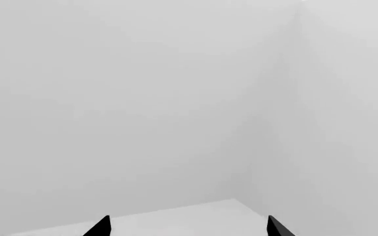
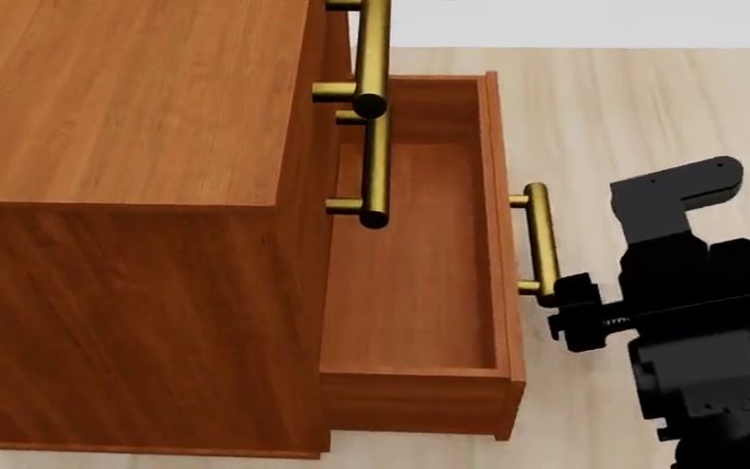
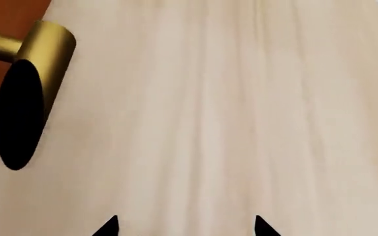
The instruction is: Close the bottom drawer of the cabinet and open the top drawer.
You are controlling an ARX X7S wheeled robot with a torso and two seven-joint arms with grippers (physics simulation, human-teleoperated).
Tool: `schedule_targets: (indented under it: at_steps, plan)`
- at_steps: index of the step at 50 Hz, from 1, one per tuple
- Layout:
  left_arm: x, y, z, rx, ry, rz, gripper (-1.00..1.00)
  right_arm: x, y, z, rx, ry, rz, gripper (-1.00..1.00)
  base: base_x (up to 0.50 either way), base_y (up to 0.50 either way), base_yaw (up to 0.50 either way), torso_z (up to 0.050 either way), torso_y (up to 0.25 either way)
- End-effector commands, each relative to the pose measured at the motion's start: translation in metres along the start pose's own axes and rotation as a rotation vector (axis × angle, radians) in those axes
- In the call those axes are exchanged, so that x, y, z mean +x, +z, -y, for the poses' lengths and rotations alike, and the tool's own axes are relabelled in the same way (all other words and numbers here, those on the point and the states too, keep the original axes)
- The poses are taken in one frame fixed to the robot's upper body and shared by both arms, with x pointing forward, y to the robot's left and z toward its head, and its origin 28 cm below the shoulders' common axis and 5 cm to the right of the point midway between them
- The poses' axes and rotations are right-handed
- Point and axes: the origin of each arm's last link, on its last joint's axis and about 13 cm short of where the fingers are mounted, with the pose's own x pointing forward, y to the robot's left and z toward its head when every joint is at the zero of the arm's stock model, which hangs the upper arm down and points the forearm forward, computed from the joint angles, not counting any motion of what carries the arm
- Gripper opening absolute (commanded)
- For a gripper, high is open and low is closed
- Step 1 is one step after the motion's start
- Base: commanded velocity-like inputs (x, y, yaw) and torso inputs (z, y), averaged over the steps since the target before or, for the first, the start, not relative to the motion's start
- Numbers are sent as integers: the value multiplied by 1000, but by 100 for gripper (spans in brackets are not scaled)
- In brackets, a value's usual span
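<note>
**Bottom drawer pulled out, right arm at its handle**

The cabinet (image 2: 128, 195) fills the head view's left, its top edge cropped. The bottom drawer (image 2: 414, 293) stands pulled well out over the pale floor (image 2: 636, 107), showing a bare interior. The top drawer's handle (image 2: 372, 49) is cut off by the frame; its front is hidden.

The right gripper (image 2: 570, 313) sits just beside the bottom drawer's handle (image 2: 538, 239); contact is unclear. Its wrist view shows two tips apart, jaws released, nothing between them.

The left gripper (image 1: 187, 227) faces grey walls, tips apart, released.
</note>
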Motion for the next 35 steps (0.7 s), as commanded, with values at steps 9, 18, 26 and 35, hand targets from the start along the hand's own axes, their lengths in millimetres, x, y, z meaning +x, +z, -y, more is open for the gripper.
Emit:
schedule_targets:
  at_steps: [9,18,26,35]
  plan:
    - [0,1,0,-6,4,0,100,-5,11,-36,-82,227,14,100,0,0,0,0,-1]
    - [0,0,-1,-11,3,-2,100,-5,19,-55,-175,292,37,100,0,0,0,0,0]
    - [0,1,-1,-13,4,-3,100,-2,30,-70,-227,355,78,100,0,0,1,0,0]
    - [0,1,-1,-14,4,-4,100,0,39,-85,-239,430,125,100,0,0,1,0,0]
